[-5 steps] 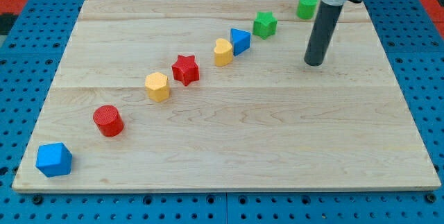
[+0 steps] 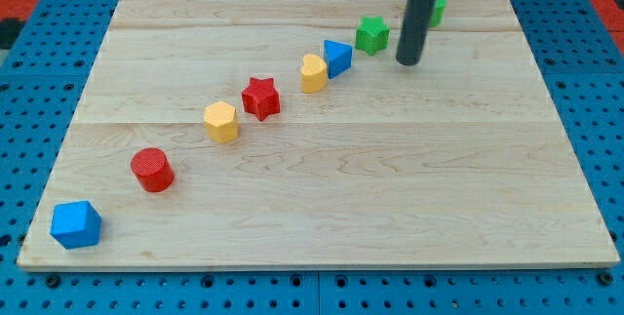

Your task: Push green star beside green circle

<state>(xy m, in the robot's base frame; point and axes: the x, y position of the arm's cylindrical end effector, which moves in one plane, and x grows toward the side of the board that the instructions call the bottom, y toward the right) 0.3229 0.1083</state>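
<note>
The green star (image 2: 371,34) lies near the board's top edge, right of middle. The green circle (image 2: 438,9) lies up and to the right of it, mostly hidden behind my rod. My tip (image 2: 409,61) rests on the board just right of and slightly below the green star, a small gap apart, and below-left of the green circle.
A diagonal row runs from the green star down to the view's bottom left: blue triangle (image 2: 337,58), yellow heart (image 2: 313,73), red star (image 2: 260,98), yellow hexagon (image 2: 221,121), red cylinder (image 2: 152,170), blue cube (image 2: 76,224). The wooden board (image 2: 322,188) sits on a blue pegboard.
My tip has moved up and to the left, from well right of the green star to close beside it. The rod now covers most of the green circle. No block has moved.
</note>
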